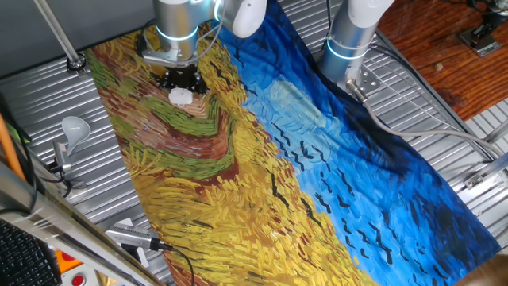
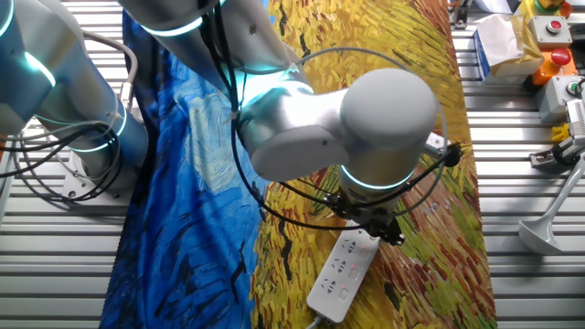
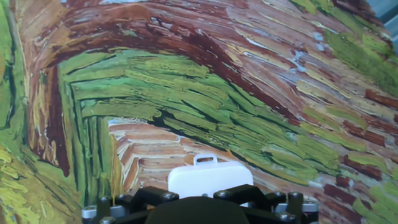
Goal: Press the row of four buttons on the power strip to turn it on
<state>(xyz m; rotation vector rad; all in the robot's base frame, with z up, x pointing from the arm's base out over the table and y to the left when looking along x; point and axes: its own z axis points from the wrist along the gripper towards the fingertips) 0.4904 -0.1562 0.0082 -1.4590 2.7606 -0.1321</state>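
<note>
The power strip (image 2: 341, 272) is a white oblong bar lying on the yellow part of the painted cloth, with socket holes showing on its top. In one fixed view only its white end (image 1: 181, 97) sticks out below the black gripper (image 1: 181, 82). In the other fixed view the gripper (image 2: 377, 228) stands right over the strip's far end, under the arm's big grey wrist. The hand view shows the strip's white end (image 3: 202, 178) just past the gripper's black body (image 3: 202, 202). The row of four buttons can be made out only in part; the far end is covered by the gripper. No fingertips show.
The painted cloth (image 1: 262, 183) covers the table's middle. A second arm's base (image 1: 349, 40) stands at the cloth's blue edge. A white ladle and a silver tool (image 1: 131, 238) lie on the ribbed metal. Control boxes (image 2: 548, 37) sit in one corner.
</note>
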